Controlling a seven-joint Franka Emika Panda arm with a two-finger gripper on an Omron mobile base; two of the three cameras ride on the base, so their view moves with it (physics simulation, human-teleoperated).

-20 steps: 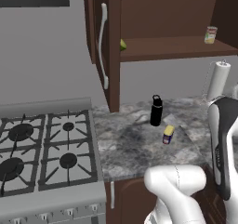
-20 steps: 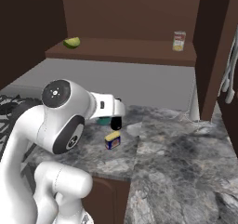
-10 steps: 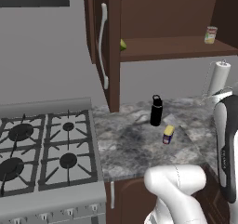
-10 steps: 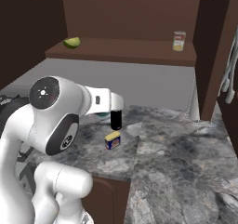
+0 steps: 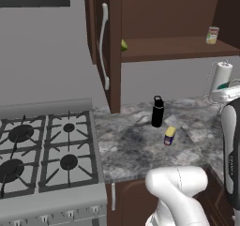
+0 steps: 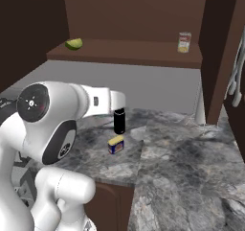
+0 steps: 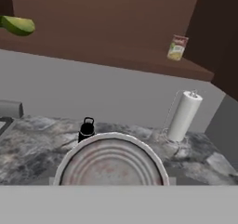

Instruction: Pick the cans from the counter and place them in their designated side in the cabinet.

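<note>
**Figure: can carried toward the wall cabinet.** My gripper (image 5: 226, 93) hangs at the right edge of the left base view, above the worktop (image 5: 133, 147) and below the cabinet (image 5: 173, 14) shelf. It is clamped on the teal can (image 7: 111, 160), of which a teal sliver shows at the hand in that view. In the hand view the can's ringed silver lid faces the camera squarely. Its long axis therefore runs along my line of sight, toward the back wall. My fingertips themselves are hidden.

The dark blue can (image 5: 169, 136) stands on the worktop, yellow top up and long axis near vertical. It is just in front and to the right of the upright black bottle (image 5: 158, 111), close to it but apart.

On the cabinet shelf a pale labelled can (image 5: 212, 34) stands upright at the right end. A green fruit (image 5: 123, 45) lies at the left end, well apart from it. The cabinet door stands open, its curved silver handle (image 5: 104, 47) running vertically. A paper towel roll (image 7: 183, 116) stands upright on the worktop under the pale can. A gas stove (image 5: 42, 150) adjoins the worktop on the left.
</note>
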